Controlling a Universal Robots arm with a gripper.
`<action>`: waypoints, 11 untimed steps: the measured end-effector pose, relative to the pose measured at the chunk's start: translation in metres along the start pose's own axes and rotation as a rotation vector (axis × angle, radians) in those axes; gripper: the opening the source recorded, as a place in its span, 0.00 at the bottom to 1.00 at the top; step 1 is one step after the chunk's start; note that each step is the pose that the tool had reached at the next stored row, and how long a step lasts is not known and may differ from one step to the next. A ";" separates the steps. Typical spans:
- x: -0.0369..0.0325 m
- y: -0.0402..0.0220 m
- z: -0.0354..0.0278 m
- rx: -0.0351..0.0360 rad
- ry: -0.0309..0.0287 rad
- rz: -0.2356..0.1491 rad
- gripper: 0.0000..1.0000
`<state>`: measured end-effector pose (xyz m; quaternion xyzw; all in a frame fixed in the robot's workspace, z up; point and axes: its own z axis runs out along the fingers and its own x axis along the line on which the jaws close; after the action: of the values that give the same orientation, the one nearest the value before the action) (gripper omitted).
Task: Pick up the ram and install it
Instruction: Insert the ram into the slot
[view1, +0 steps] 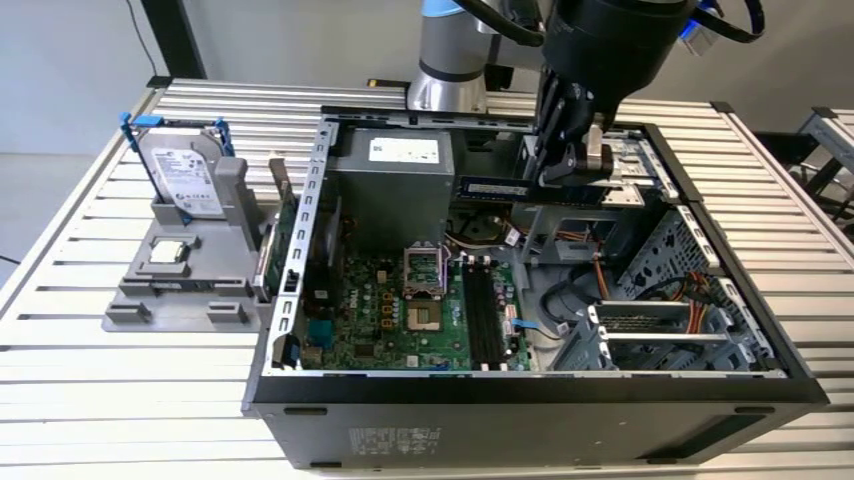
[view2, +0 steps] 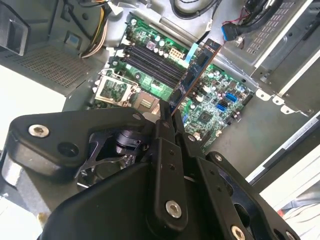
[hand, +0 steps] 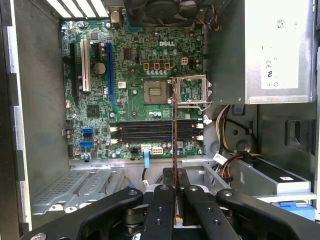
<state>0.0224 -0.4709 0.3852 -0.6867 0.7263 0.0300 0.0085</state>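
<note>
Dark ram (view2: 196, 70) — within the hand (view2: 168, 114)

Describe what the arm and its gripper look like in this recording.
The arm is a silver-grey tube with a light blue ring at its joint. It ends in a bulky black cylindrical housing with black cables looping beside it. The gripper is matte black, built of flat, jointed linkage bars with rounded ends, pinned by small silver screws.

The tool (view1: 554, 178), gripping the ram (view1: 491, 187), hangs in free room over the open case (view1: 310, 200). Power supply box (view1: 394, 190), loose cables (view1: 577, 300) and drive cage (view1: 667, 330) stand around the memory slots (view1: 483, 315) below.
</note>
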 end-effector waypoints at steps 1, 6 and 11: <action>0.0000 0.0000 0.0000 -0.0001 0.0000 0.000 0.00; 0.0000 -0.0001 0.0000 0.0016 -0.0010 0.030 0.00; 0.0000 0.0000 0.0000 0.0040 -0.0024 0.076 0.00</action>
<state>0.0224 -0.4709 0.3853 -0.6586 0.7518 0.0296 0.0096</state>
